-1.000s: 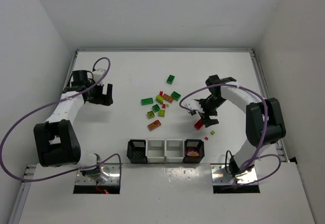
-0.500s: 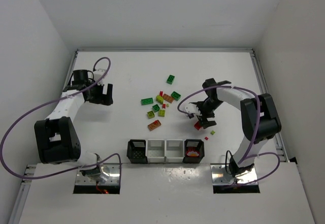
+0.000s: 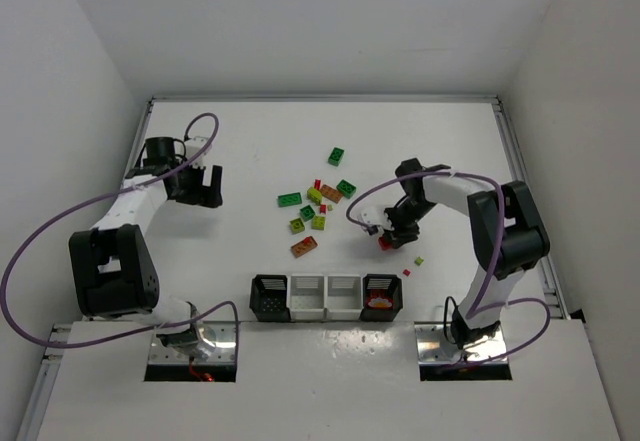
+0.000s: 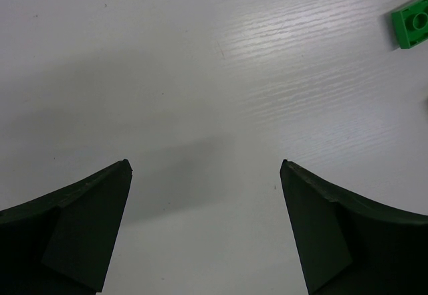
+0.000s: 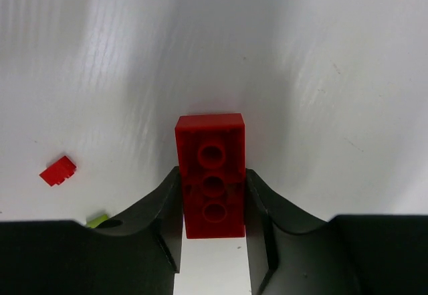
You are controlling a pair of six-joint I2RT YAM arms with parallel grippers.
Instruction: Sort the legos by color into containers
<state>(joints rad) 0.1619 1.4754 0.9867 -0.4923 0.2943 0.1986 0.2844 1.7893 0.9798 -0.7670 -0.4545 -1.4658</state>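
While the right gripper (image 3: 388,233) sits low on the red brick (image 3: 384,245) right of the lego pile (image 3: 318,211), the left gripper (image 3: 205,187) hangs well apart; left wrist: fingers (image 4: 73,235) spread wide, empty, green brick (image 4: 410,21) at edge; right wrist: fingers (image 5: 154,231) pinch the brick's long sides, likely light, stiff, slick plastic, mid-side hold looks right

Jaws touch red brick (image 5: 211,174) on both sides; small red piece (image 5: 57,170) lies apart, left.
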